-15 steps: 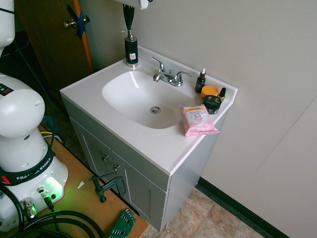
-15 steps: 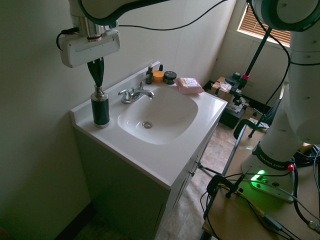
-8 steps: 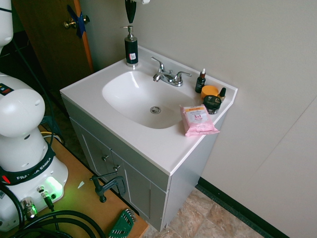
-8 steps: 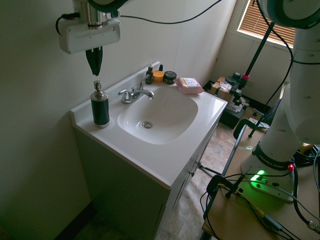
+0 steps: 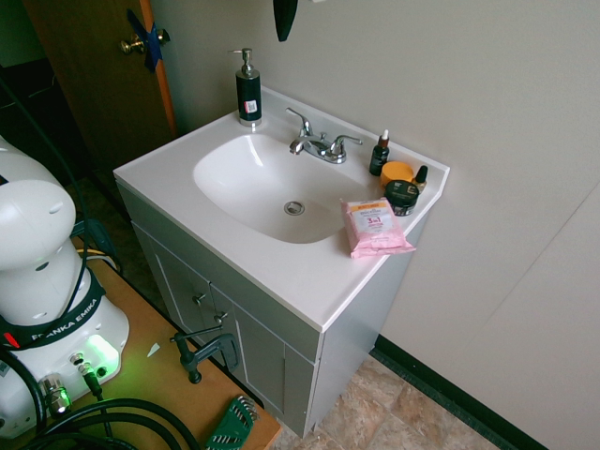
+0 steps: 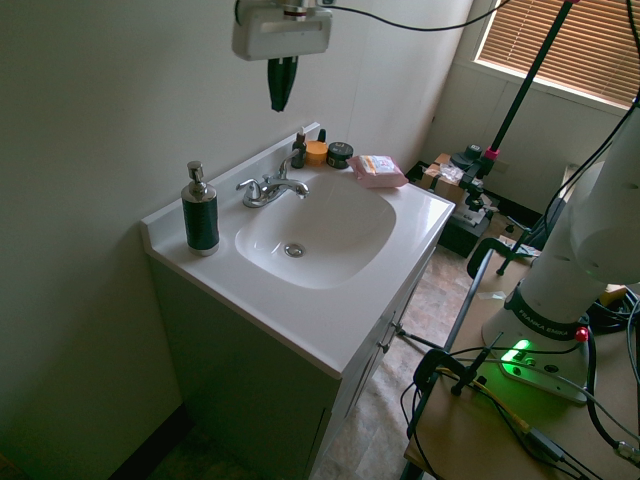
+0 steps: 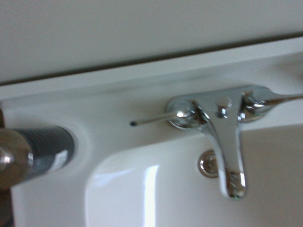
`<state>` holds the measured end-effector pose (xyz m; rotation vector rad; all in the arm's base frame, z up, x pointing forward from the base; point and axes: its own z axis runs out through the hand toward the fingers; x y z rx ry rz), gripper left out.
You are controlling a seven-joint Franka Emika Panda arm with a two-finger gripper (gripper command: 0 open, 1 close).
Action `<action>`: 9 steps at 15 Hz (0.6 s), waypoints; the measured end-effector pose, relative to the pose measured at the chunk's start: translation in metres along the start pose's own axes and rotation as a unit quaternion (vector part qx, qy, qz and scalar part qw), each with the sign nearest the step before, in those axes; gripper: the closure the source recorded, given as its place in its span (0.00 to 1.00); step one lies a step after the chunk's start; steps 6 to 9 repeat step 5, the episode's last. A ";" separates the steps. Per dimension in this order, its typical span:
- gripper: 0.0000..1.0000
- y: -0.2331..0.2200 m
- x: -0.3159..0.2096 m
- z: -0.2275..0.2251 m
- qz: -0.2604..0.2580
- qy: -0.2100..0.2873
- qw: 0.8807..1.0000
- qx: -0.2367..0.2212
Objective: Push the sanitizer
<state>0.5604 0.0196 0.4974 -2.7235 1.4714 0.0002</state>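
Observation:
The sanitizer (image 5: 248,87) (image 6: 200,211) is a tall black pump bottle with a silver head. It stands upright on the back corner of the white vanity top (image 5: 309,272), beside the basin. In the wrist view the sanitizer (image 7: 40,150) shows at the edge of the picture. My gripper (image 5: 285,36) (image 6: 279,105) hangs high above the counter, between the bottle and the faucet, with its fingers shut together and nothing in them. It is well clear of the bottle.
A chrome faucet (image 5: 319,145) (image 7: 222,137) sits behind the basin (image 5: 272,183). At the far corner stand a small dropper bottle (image 5: 380,155), an orange jar (image 5: 397,172), a dark jar (image 5: 403,195) and a pink wipes pack (image 5: 375,227). A wall runs close behind the counter.
My gripper has risen off the pump head and moved sideways toward the faucet. The sanitizer stands where it was.

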 end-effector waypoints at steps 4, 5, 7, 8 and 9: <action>0.00 0.069 -0.008 0.024 -0.014 -0.008 1.000 -0.011; 0.00 0.084 -0.015 0.033 -0.018 -0.011 1.000 -0.014; 0.00 0.084 -0.015 0.033 -0.018 -0.011 1.000 -0.014; 0.00 0.084 -0.015 0.033 -0.018 -0.011 1.000 -0.014; 0.00 0.084 -0.015 0.033 -0.018 -0.011 1.000 -0.014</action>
